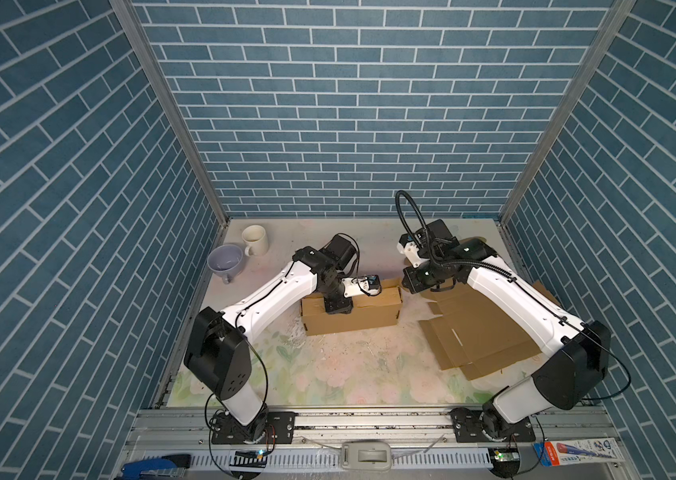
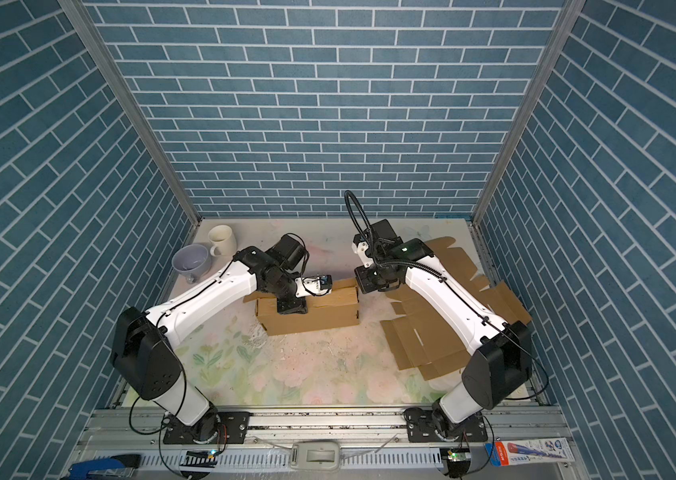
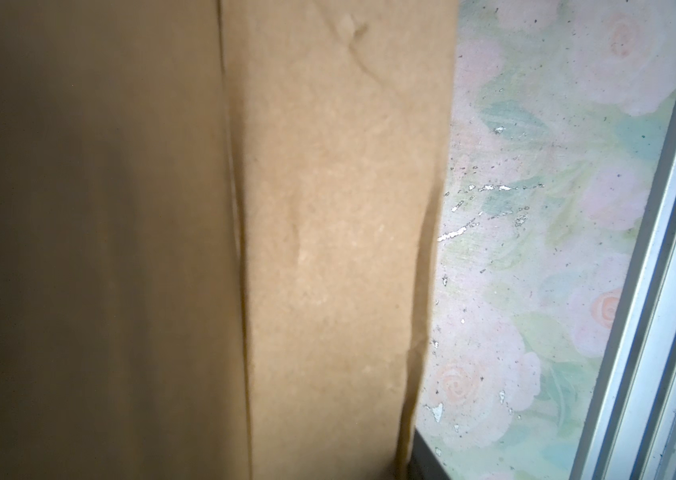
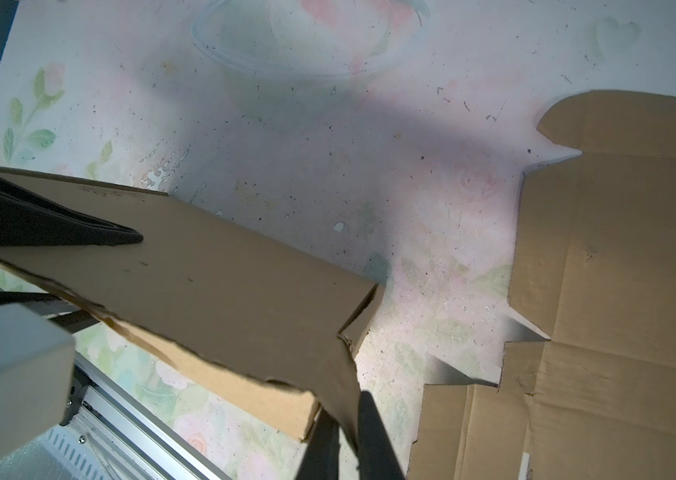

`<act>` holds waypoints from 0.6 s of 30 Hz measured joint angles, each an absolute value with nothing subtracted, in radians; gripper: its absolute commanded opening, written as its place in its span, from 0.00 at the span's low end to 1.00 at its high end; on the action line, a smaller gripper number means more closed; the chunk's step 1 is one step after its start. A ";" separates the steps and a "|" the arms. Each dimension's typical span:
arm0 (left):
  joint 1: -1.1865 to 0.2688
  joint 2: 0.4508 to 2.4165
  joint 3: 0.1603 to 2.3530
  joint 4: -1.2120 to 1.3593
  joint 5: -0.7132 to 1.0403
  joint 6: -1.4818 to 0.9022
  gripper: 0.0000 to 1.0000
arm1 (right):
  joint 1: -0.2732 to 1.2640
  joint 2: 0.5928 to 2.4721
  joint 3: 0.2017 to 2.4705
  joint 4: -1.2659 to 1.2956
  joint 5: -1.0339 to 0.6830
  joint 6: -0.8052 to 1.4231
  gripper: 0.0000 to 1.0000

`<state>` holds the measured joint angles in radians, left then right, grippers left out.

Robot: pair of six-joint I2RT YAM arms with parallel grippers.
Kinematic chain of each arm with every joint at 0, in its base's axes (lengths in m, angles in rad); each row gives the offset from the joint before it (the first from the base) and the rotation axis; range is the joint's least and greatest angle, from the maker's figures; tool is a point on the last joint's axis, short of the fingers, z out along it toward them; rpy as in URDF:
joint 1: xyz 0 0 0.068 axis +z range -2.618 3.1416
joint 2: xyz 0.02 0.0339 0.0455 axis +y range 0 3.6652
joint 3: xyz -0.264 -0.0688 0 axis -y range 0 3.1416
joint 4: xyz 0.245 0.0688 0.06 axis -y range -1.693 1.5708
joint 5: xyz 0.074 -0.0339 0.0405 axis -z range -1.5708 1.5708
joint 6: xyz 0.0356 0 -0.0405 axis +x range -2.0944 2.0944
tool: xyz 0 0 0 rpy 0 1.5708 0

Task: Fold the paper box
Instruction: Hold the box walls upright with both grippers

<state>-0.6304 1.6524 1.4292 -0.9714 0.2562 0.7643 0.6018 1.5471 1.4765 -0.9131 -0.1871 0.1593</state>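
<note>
**Light cardboard box, pinched at its right end flap**

The paper box (image 1: pixel 353 320) is seen in the middle of the table (image 1: pixel 349 374), towards the far side, already raised into a long closed shape. It is judged light and hollow. Its broad panels are stiff enough to be pushed flat, yet dents and wrinkles in the wrist views suggest they crease easily under a hard squeeze. The surface looks matt and unlikely to slip. The best places to hold it are judged to be the thin edges and end flaps, with a broad top panel pressed down to steady it.

The left gripper (image 1: pixel 338 308) is set over the left part of the box, with one finger (image 4: pixel 58 226) laid on the top panel. It clamps the box. The right gripper (image 4: pixel 346 409) is at the right end, its fingers drawn nearly together on the torn end flap.

By count:
- One table is seen.
- Flat cardboard blanks (image 1: pixel 482 336) lie overlapped on the right, and their number cannot be settled.
- One folded box and two grippers are seen.
- Two cups stand at the far left, a lavender cup (image 1: pixel 225 259) and a white mug (image 1: pixel 255 240).
</note>
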 measured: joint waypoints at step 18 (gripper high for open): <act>-0.630 1.655 1.432 -0.973 0.256 0.764 0.42 | 0.609 1.536 1.441 -0.854 -0.223 0.313 0.00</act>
<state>-0.6296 1.6547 1.4319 -0.9730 0.2558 0.7639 0.6086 1.5360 1.4414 -0.8543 -0.2230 0.3126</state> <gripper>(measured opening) 0.442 0.045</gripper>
